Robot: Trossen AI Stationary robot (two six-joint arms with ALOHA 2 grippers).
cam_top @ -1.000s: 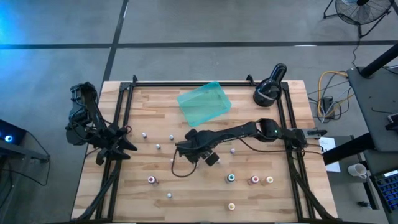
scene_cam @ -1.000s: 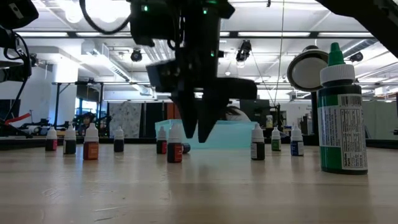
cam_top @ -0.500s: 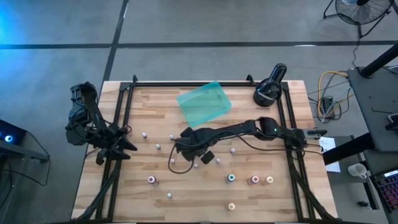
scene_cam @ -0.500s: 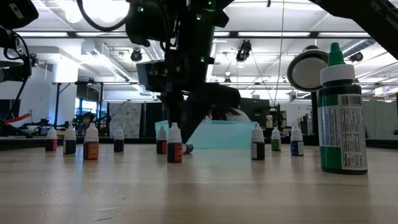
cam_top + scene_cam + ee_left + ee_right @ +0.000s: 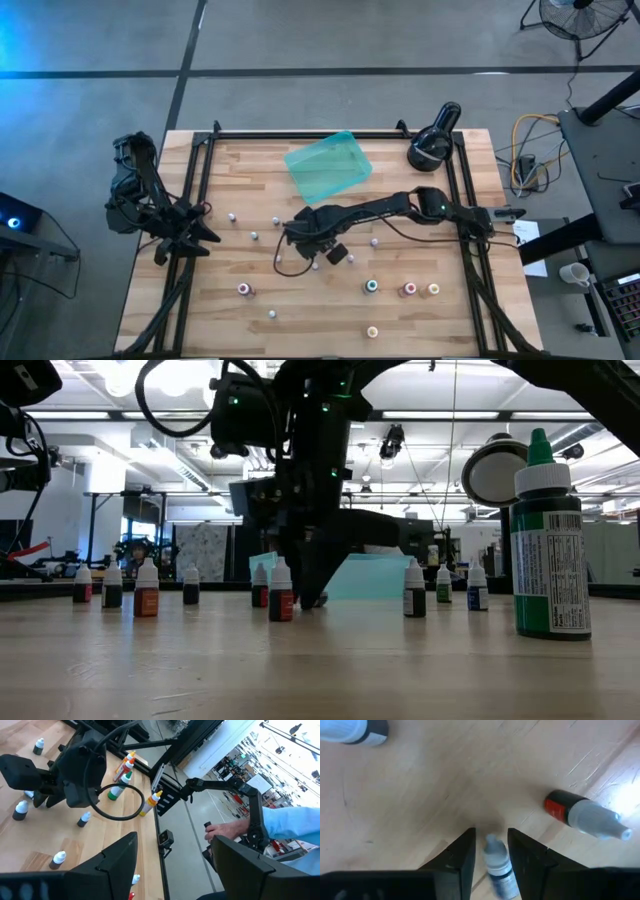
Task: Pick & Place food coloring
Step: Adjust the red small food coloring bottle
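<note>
1. The wooden table (image 5: pixel 400 320) is carrying scattered food coloring bottles (image 5: pixel 372 286), mostly toward six o'clock.
2. The right gripper (image 5: pixel 490 851) is reaching down near the center, its fingers closing around a small bottle (image 5: pixel 497 865) lying between them.
3. The left gripper (image 5: pixel 205 236) is waiting at nine o'clock, fingers spread.

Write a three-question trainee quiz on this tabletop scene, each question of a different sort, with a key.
1. True or false: the right gripper has a small bottle between its fingers.
2. Multiple choice: the red bottle near that gripper is A) standing upright, B) lying on its side, C) inside the teal tray.
3. Fill in: the left gripper waits at the table's ____ edge in the high view.

Key
1. True
2. B
3. left
</note>
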